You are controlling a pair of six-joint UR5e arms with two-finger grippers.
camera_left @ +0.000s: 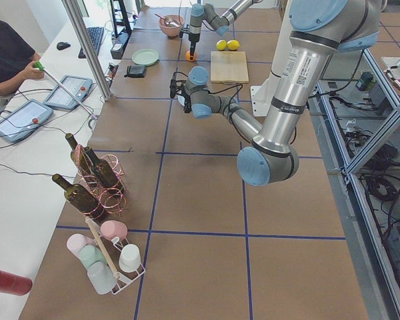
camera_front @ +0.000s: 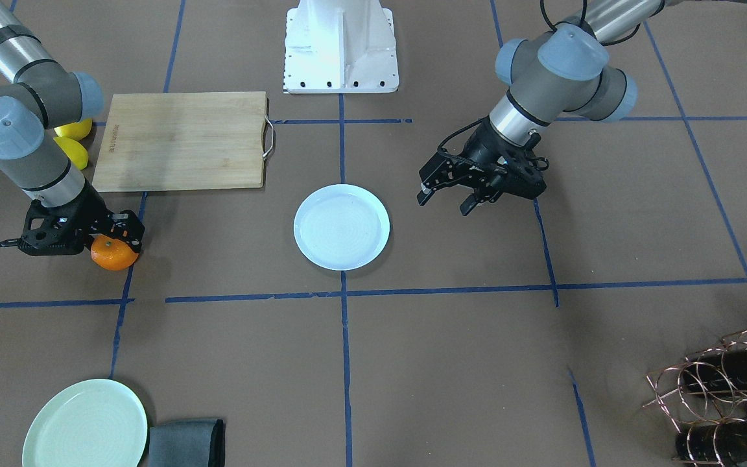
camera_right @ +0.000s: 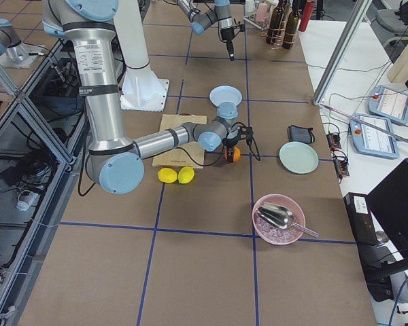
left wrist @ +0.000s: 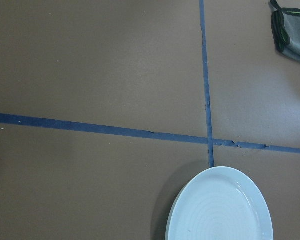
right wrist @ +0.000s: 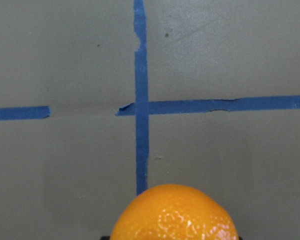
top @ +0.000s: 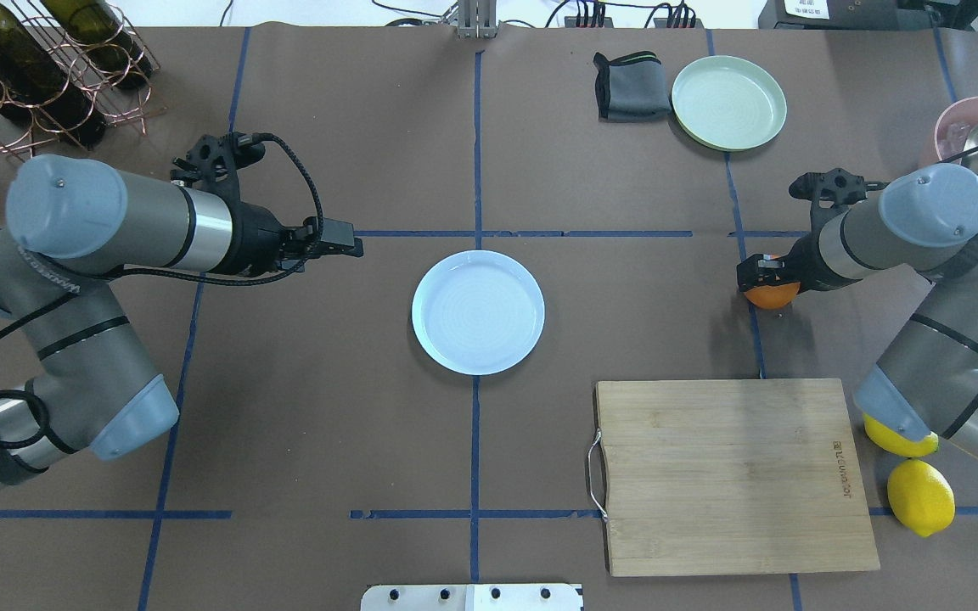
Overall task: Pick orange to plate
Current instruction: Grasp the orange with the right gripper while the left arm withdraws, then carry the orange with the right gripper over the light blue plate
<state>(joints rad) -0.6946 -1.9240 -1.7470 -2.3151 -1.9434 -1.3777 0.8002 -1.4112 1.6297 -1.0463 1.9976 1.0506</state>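
The orange (camera_front: 114, 255) is at the table's right side, on a blue tape line, and fills the bottom of the right wrist view (right wrist: 174, 214). My right gripper (camera_front: 113, 241) points down over the orange (top: 772, 295), its fingers hugging both sides, shut on it. I cannot tell whether the fruit rests on the table or hangs just above it. The pale bluish-white plate (camera_front: 341, 227) lies empty at the table's centre (top: 478, 311). My left gripper (camera_front: 445, 201) hovers open beside the plate, holding nothing; the left wrist view shows the plate's rim (left wrist: 220, 212).
A wooden cutting board (top: 731, 475) lies near the right arm, with two lemons (top: 920, 496) beside it. A mint-green plate (top: 728, 102) and grey cloth (top: 629, 85) sit at the far edge. A wine rack (top: 39, 68) and a pink bowl (top: 977, 136) occupy the far corners.
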